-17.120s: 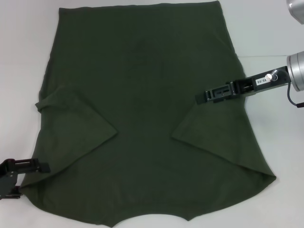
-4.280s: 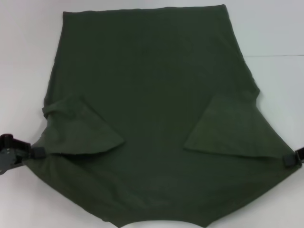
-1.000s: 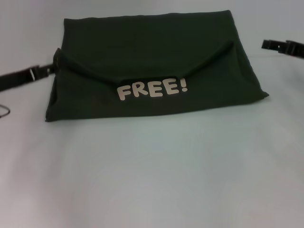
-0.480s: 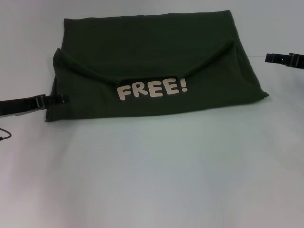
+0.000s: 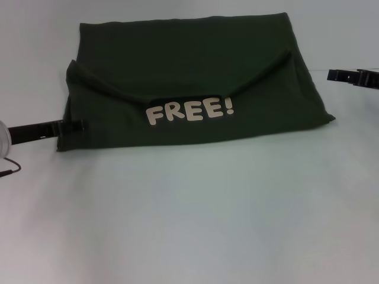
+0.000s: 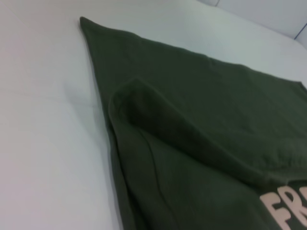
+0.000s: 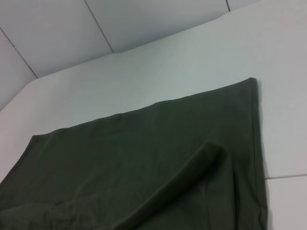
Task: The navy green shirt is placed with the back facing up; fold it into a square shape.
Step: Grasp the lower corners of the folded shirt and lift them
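Observation:
The navy green shirt (image 5: 195, 65) lies on the far half of the table, folded over into a wide rectangle. The folded-over layer shows cream letters "FREE!" (image 5: 189, 110) under a curved neckline edge. My left gripper (image 5: 78, 125) lies low at the shirt's left edge, near its near-left corner, its tip just over the cloth. My right gripper (image 5: 331, 74) hangs off the shirt's right side, a short gap from the cloth. The left wrist view shows the shirt (image 6: 201, 124) with its raised fold ridge and part of the letters (image 6: 288, 211). In the right wrist view the shirt (image 7: 144, 158) fills the lower part.
The pale table (image 5: 195, 213) stretches bare-looking from the shirt's near edge to the front. A thin cable (image 5: 9, 168) loops at the left edge. Wall panels (image 7: 96, 28) rise behind the table's far edge.
The spread shirt has been folded in half, lettering now on top. Over the last second my left gripper shifted only slightly by the near-left corner; the right one barely moved.

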